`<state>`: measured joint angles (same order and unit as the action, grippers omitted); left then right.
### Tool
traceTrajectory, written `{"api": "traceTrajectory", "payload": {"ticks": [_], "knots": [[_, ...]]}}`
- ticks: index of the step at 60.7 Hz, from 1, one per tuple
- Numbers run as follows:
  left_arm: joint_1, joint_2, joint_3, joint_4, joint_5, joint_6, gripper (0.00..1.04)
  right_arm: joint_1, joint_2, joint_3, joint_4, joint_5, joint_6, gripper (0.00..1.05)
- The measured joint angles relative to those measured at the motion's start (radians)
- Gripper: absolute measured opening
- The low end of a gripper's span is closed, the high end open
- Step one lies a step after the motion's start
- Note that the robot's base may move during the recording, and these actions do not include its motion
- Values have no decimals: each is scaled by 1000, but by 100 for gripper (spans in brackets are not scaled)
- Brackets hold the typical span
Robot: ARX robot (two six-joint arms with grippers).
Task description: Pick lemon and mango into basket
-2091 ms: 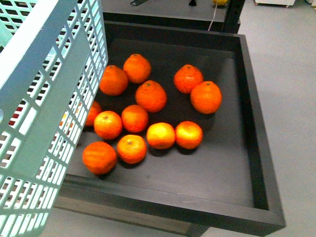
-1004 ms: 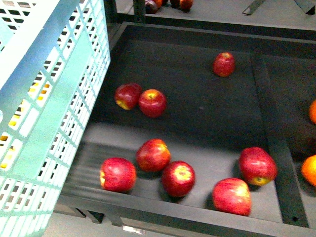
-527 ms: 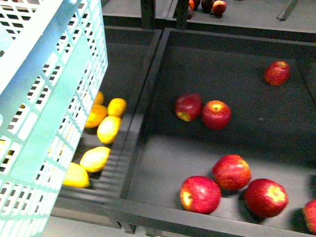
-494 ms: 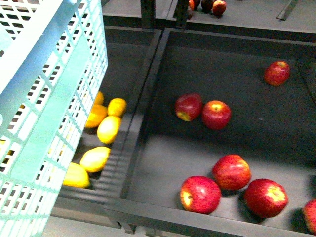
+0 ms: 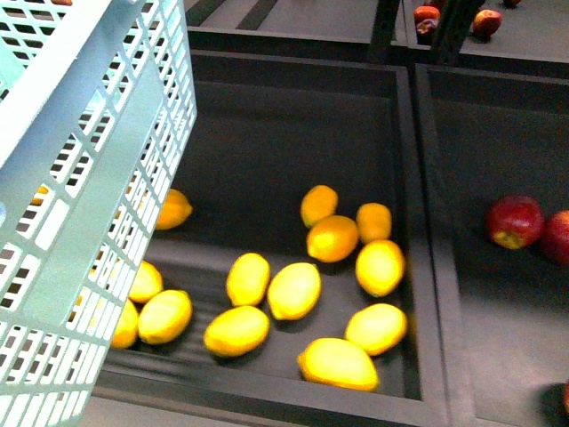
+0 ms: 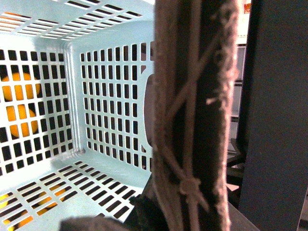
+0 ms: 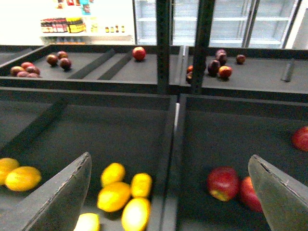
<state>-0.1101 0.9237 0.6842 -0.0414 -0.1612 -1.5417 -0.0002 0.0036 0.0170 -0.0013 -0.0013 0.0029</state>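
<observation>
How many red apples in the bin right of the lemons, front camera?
2. One round red apple lies near the black divider; the second just right of it, cut by the frame edge. A red sliver bottom-right may be a third.

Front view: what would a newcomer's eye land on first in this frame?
The light turquoise basket looms at the left, filling that whole side close to the camera. Beside it, bright yellow lemons lie scattered in a dark bin, with red apples at the right edge.

Basket (image 5: 84,160) at L; lemons (image 5: 294,290) in bin (image 5: 267,133).
</observation>
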Motion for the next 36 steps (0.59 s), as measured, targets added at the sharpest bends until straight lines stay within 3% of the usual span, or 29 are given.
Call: {"api": "traceTrajectory", "payload": {"ticks": [36], "knots": [[0,0,0,0,3,-1,5,0,0,0,0,2,0,96]]}}
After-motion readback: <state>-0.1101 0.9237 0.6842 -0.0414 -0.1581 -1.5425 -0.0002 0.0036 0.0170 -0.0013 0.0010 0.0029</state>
